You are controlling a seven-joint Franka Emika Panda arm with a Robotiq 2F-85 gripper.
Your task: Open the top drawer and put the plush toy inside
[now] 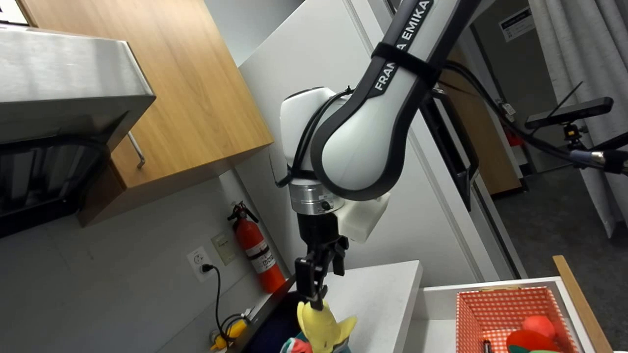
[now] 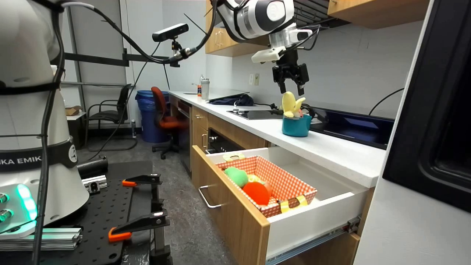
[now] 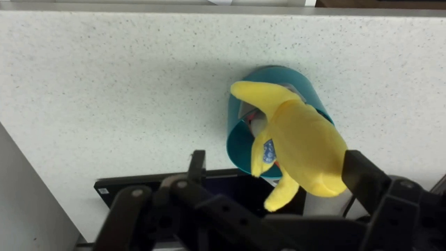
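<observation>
Your tool hangs over the plush toy with its jaws spread wide and nothing gripped. That spread probably suits a soft, lumpy body nearly as broad as the gap: you need all of it to straddle the toy before closing.

In the wrist view, one of the fingers, on the right, overlaps the toy's body, while the left one stands apart from it; whether that right finger touches, you cannot tell. You may want to centre sideways first, or going down could shove the toy over instead of taking it in.

Just below, the toy sits in a teal pot, its yellow body and limbs rising past the rim. Your pot seems to work as a stand, propping something floppy where you can reach it from above. In an exterior view a red-and-white item shows beside the toy there, so a low grip might catch both.

Upright on the counter, the pot has a dark tray beyond it on the far side. On the near side, toward the robot's base, the top drawer is already pulled out, ready to receive. Inside lies a red-checked basket holding a green piece and a red piece; presumably you should land the toy there.
</observation>
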